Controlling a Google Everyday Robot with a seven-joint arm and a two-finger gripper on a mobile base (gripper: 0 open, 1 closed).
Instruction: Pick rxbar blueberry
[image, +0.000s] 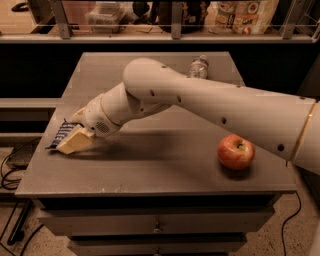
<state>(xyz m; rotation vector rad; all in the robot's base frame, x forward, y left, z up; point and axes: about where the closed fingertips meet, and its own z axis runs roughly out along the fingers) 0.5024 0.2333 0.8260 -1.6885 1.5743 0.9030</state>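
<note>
The rxbar blueberry (61, 133) is a flat dark navy bar with white text, lying near the left edge of the grey table (165, 165). My gripper (75, 129) is down at the table's left side, right over the near end of the bar and covering part of it. The bar's left part sticks out from under the gripper. The cream arm reaches in from the right across the middle of the table.
A red apple (235, 151) sits at the table's right front. A clear plastic bottle (198, 67) lies at the back, partly behind the arm. A shelf with bags and containers (240, 15) runs behind the table. Cables lie on the floor at the left.
</note>
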